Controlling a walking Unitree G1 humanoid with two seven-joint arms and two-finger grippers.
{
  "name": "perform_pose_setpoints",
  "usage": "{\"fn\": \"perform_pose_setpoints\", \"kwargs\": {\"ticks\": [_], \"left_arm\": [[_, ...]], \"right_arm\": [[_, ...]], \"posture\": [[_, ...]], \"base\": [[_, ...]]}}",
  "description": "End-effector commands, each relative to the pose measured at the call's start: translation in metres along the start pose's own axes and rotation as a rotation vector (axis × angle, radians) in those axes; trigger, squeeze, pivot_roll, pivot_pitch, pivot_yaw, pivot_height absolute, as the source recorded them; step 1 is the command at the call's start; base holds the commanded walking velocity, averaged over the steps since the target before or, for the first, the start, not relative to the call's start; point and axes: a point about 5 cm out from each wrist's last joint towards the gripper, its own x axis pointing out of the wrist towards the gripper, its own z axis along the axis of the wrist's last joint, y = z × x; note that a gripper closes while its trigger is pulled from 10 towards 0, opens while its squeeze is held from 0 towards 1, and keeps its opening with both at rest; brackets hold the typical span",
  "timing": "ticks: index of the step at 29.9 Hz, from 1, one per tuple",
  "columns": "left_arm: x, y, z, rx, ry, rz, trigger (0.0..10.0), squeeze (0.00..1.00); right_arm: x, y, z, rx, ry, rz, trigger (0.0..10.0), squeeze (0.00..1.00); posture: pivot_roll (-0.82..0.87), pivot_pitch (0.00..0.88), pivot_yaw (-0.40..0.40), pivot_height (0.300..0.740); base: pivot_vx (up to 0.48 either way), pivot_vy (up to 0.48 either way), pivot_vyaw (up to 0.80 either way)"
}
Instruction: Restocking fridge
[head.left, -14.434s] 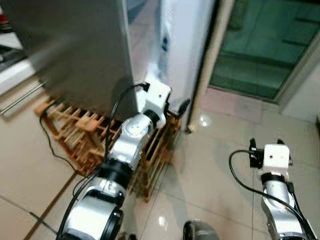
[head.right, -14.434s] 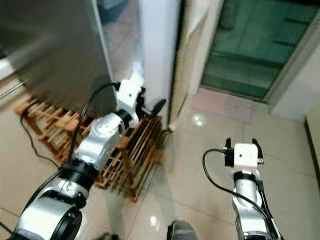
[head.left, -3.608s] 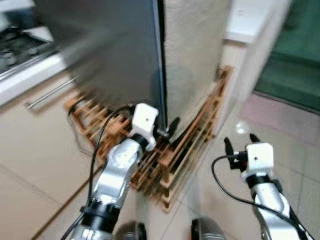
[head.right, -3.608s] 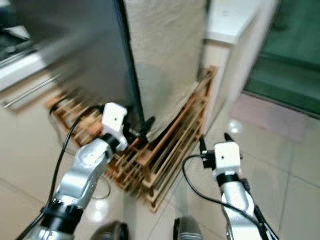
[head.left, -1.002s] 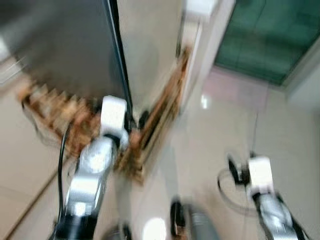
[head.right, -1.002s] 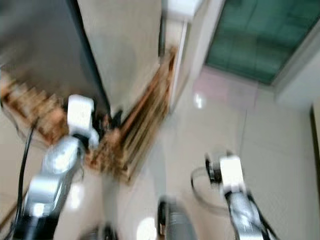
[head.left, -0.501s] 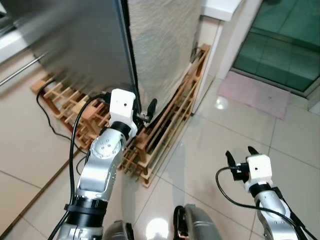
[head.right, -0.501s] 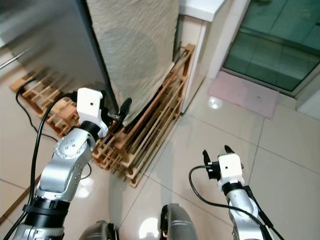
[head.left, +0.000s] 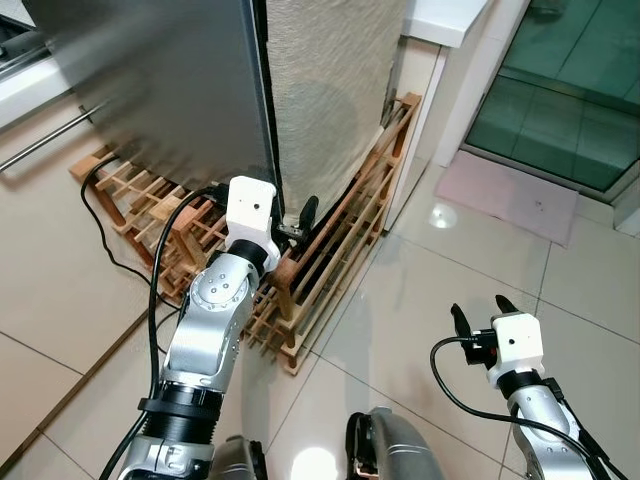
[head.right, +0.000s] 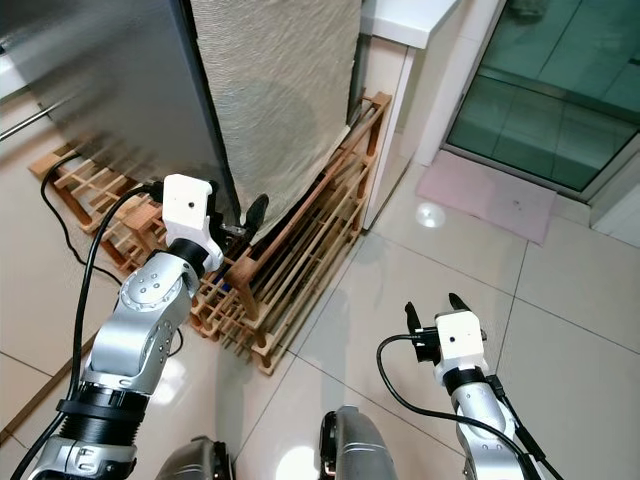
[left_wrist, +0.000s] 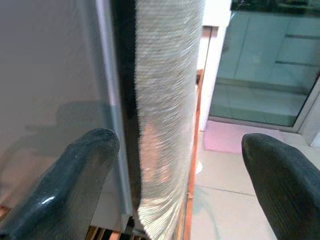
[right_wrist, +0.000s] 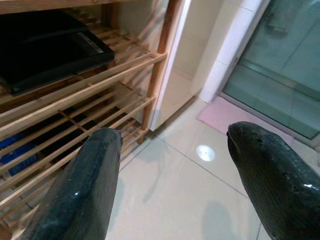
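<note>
Brushed grey steel: fridge door (head.left: 160, 90), shut, its edge meeting a pale textured side panel (head.left: 325, 90) along a dark seam.

Wooden slatted rack (head.left: 330, 250): stands on the tiled floor (head.left: 430, 290), leaning against the fridge's base and side; a black flat item and something blue lie on its slats in the right wrist view.

Left gripper (head.left: 292, 222): raised to the lower corner of the fridge, fingers spread wide and holding nothing. In the left wrist view one finger (left_wrist: 80, 185) sits before the door face, the other (left_wrist: 285, 190) off to the panel side, so the door edge lies between them.

Right gripper (head.left: 478, 318): low over the floor, well apart from the fridge, fingers parted, empty.

Stock to load: none in sight.

Step in hand, as judged: shutting the door, which stood open earlier. The next move calls for leaving the door shut and drawing the gripper away from it, keeping the arm off the rack just beside it.

Black cable (head.left: 120, 250): trails across the floor by the rack.
</note>
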Motion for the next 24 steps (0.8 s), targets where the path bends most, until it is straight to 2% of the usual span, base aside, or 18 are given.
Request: {"fn": "perform_pose_setpoints", "kwargs": {"ticks": [1, 6, 12, 20, 24], "left_arm": [[-0.005, 0.001, -0.003, -0.006, 0.015, -0.003, 10.0, 0.0], [-0.005, 0.001, -0.011, -0.005, 0.034, 0.007, 10.0, 0.0], [0.011, -0.005, -0.017, 0.001, 0.047, -0.008, 10.0, 0.0], [0.022, -0.009, -0.011, -0.029, 0.027, -0.038, 10.0, 0.0], [0.025, -0.013, -0.012, -0.031, 0.021, -0.05, 10.0, 0.0]], "right_arm": [[-0.005, 0.002, -0.006, -0.005, 0.023, 0.007, 10.0, 0.11], [-0.003, 0.004, -0.006, -0.004, 0.023, 0.012, 10.0, 0.11], [0.001, 0.003, -0.004, -0.005, 0.012, 0.018, 10.0, 0.11], [0.003, 0.0, 0.001, -0.011, -0.007, 0.012, 10.0, 0.11], [0.0, 0.0, -0.008, -0.008, 0.025, 0.003, 10.0, 0.11]], "posture": [[-0.16, 0.103, -0.012, 0.693], [-0.16, 0.099, -0.017, 0.693], [-0.17, 0.086, -0.021, 0.693], [-0.19, 0.082, -0.016, 0.693], [-0.19, 0.083, -0.015, 0.693]], "base": [[0.0, 0.0, 0.0], [0.0, 0.0, 0.0], [0.0, 0.0, 0.0], [0.0, 0.0, 0.0], [0.0, 0.0, 0.0]]}}
